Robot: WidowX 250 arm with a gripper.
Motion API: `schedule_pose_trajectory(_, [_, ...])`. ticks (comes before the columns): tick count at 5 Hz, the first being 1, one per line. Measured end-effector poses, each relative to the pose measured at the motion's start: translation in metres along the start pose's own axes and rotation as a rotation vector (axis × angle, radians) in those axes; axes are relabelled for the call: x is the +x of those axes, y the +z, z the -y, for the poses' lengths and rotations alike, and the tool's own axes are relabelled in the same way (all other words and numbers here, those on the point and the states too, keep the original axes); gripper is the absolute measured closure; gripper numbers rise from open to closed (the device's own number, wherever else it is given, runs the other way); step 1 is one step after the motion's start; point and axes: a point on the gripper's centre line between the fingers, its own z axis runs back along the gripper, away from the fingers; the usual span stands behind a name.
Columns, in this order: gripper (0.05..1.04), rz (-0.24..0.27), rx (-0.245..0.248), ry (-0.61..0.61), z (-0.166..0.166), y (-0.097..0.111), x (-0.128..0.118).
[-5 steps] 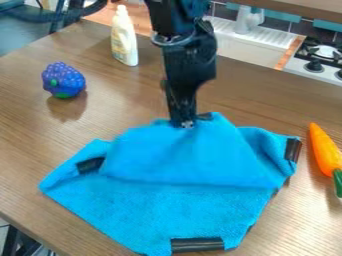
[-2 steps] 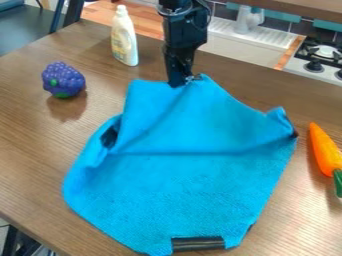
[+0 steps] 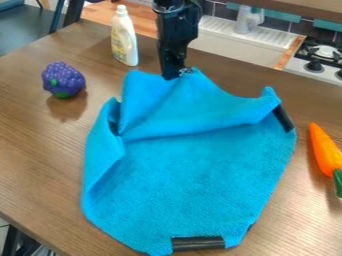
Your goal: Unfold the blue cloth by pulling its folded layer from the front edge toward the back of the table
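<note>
The black gripper (image 3: 176,75) hangs at the upper middle of the camera view, shut on the top edge of a bright blue cloth (image 3: 200,180). From there the cloth slopes down toward the camera onto the wooden table, its upper part raised and creased. Its left side is folded inward. Black strips mark its corners: one at the right corner, one at the bottom near the table's front. A purple grape toy (image 3: 63,80) sits left of the cloth, and a white bottle (image 3: 124,36) stands upright behind and left of the gripper.
An orange toy carrot (image 3: 324,149) with a green top lies close to the cloth's right side. Behind the wooden table (image 3: 33,145) are a white sink (image 3: 247,42) with a faucet and a stove (image 3: 324,57) at the upper right.
The gripper has moved up the view, away from the camera, pulling the cloth's top edge with it. The cloth's left side has drawn inward and its fold has opened out.
</note>
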Motion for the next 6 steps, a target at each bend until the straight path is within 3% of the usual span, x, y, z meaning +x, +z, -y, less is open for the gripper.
schedule_pose_trajectory(2, [1.035,0.018,0.029,-0.011,-0.009,0.0,-0.001])
schedule_pose_trajectory(3, [1.035,0.044,0.048,0.003,-0.022,0.012,0.002])
schedule_pose_trajectory(5, [1.015,0.024,0.056,0.03,-0.035,-0.002,-0.002])
schedule_pose_trajectory(6, [0.872,0.014,0.059,0.066,-0.042,-0.009,-0.006])
